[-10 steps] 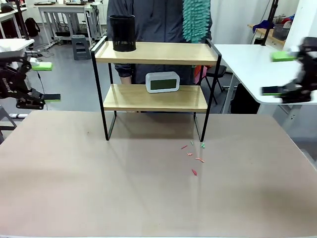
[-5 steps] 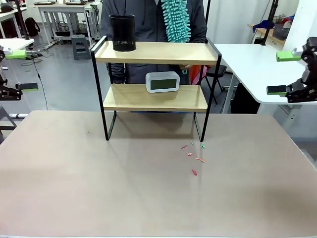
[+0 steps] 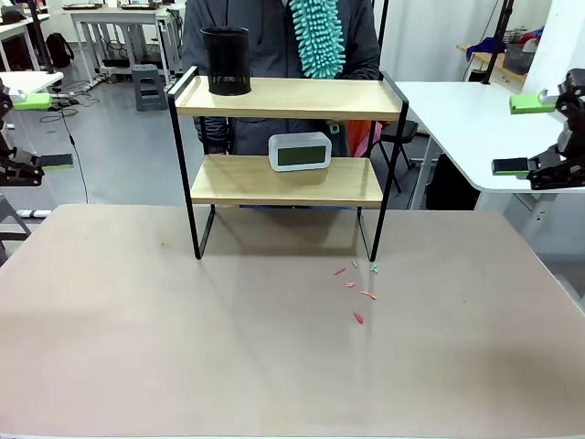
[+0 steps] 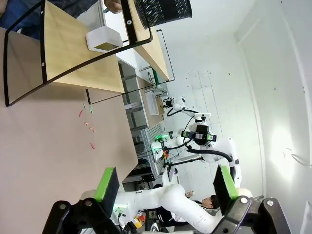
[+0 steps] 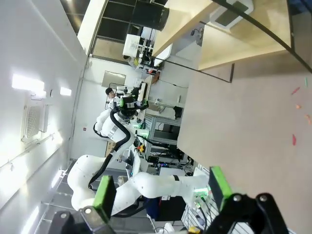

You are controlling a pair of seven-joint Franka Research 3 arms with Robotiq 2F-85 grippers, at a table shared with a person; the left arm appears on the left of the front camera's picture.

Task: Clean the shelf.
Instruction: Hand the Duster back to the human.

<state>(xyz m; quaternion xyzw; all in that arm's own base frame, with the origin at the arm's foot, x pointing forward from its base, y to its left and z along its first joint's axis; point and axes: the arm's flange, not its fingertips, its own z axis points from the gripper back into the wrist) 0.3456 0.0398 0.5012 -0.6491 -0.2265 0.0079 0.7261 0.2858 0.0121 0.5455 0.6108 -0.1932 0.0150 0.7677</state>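
At twelve o'clock we face the shelf [image 3: 285, 99], a person behind it holding a teal duster [image 3: 318, 37] over its top board. Our left gripper [image 3: 27, 130] at nine and right gripper [image 3: 532, 133] at three hang spread, empty. Dusting hasn't begun; next, the cup [image 3: 226, 60] and clock [image 3: 299, 151] likely need lifting. The person's hands are hidden.

duster [image 3: 320, 37] top cropped, scraps [image 3: 357, 288] indistinct
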